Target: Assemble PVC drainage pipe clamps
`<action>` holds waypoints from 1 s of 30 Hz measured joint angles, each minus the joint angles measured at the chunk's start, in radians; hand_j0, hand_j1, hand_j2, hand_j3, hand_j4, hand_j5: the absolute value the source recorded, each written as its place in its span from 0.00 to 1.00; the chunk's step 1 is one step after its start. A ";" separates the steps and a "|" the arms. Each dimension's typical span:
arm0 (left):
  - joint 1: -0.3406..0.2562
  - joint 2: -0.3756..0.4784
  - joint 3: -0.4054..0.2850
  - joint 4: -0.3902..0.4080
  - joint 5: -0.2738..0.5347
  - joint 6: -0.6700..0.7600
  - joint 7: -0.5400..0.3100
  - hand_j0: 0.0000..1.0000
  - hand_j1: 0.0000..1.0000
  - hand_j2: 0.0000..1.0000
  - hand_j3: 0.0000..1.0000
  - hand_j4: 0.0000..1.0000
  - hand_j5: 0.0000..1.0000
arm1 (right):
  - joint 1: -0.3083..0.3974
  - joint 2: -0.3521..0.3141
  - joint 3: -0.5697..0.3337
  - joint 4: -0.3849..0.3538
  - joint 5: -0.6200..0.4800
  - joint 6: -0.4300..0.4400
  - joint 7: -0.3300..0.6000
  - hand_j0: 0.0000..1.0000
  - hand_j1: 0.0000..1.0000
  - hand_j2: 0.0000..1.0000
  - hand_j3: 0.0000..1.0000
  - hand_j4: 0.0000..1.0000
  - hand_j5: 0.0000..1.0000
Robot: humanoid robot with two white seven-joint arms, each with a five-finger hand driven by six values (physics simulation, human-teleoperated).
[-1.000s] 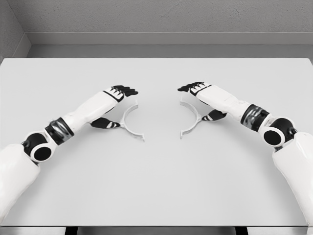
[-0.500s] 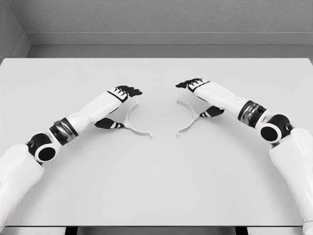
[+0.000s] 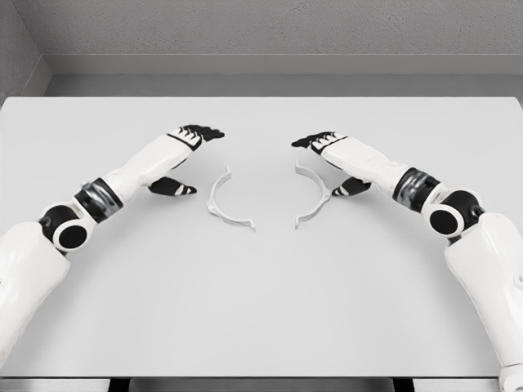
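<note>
Facing on smooth grey table (image 3: 261, 310): 2 thin white half-ring clamps (image 3: 222, 202)

Two white half-ring clamp pieces lie on a pale grey table (image 3: 261, 310), their open sides facing each other. The left clamp half (image 3: 222, 200) lies free, just right of the left hand (image 3: 186, 155), which hangs apart from it with black fingers spread and thumb lowered. The right clamp half (image 3: 315, 196) sits under the right hand (image 3: 331, 159), whose fingers reach over its far end and whose thumb lies just beside its outer curve; contact is unclear.
</note>
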 measured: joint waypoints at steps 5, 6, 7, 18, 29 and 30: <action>0.000 -0.020 -0.004 0.013 -0.002 0.000 0.000 1.00 1.00 1.00 1.00 1.00 1.00 | -0.002 0.009 0.014 0.003 0.001 0.006 -0.001 1.00 1.00 1.00 1.00 1.00 1.00; 0.002 -0.024 -0.005 0.013 -0.002 0.000 0.000 1.00 1.00 1.00 1.00 1.00 1.00 | -0.006 0.010 0.016 0.004 0.001 0.007 -0.001 1.00 1.00 1.00 1.00 1.00 1.00; 0.002 -0.028 -0.005 0.014 -0.002 0.000 0.000 1.00 1.00 1.00 1.00 1.00 1.00 | -0.008 0.011 0.019 0.005 0.001 0.007 -0.001 1.00 1.00 1.00 1.00 1.00 1.00; 0.008 -0.047 -0.013 0.009 -0.002 0.000 0.000 1.00 1.00 1.00 1.00 1.00 1.00 | 0.000 0.013 0.049 -0.027 0.001 0.007 -0.001 1.00 1.00 1.00 1.00 1.00 1.00; 0.011 -0.050 -0.028 0.000 0.000 0.000 0.000 1.00 1.00 1.00 1.00 1.00 1.00 | 0.002 0.027 0.073 -0.048 0.000 0.020 0.002 1.00 1.00 1.00 1.00 1.00 1.00; 0.011 -0.050 -0.028 0.000 0.000 0.000 0.000 1.00 1.00 1.00 1.00 1.00 1.00 | 0.002 0.029 0.074 -0.048 0.000 0.022 0.002 1.00 1.00 1.00 1.00 1.00 1.00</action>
